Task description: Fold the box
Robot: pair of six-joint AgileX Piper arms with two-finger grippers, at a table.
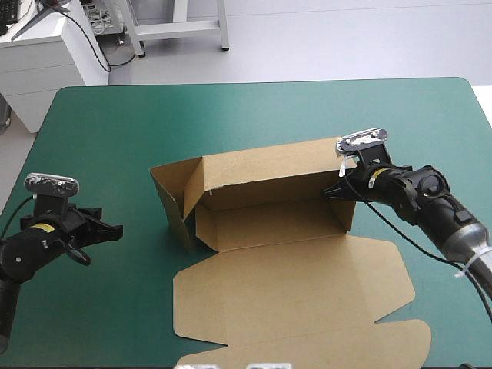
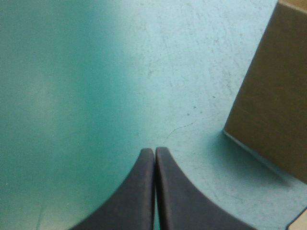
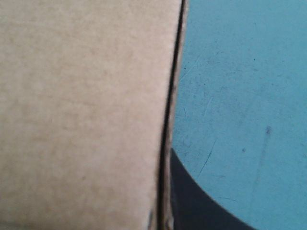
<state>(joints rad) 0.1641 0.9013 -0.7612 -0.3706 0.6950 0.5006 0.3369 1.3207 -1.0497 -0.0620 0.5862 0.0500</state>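
Blk fingers of left gripper are pressed together in one point, nothing between them. It hovers over bare teal-green cover, near the table's left edge. Box's left end wall is ahead of it and off to one side, not touching.

Right gripper is clamped on the box's right end wall. Wrist view shows one finger on the outer face w/ the board edge running past it; other finger is hidden behind the board.

Box sits mid-table. Far long wall is up, right end up and held, left end up but splayed outward, prob not tucked. Big near panel lies flat toward the near edge.

Est approx halfway. Left to do, by the look of it: square up and tuck the left end, then raise the near wall.
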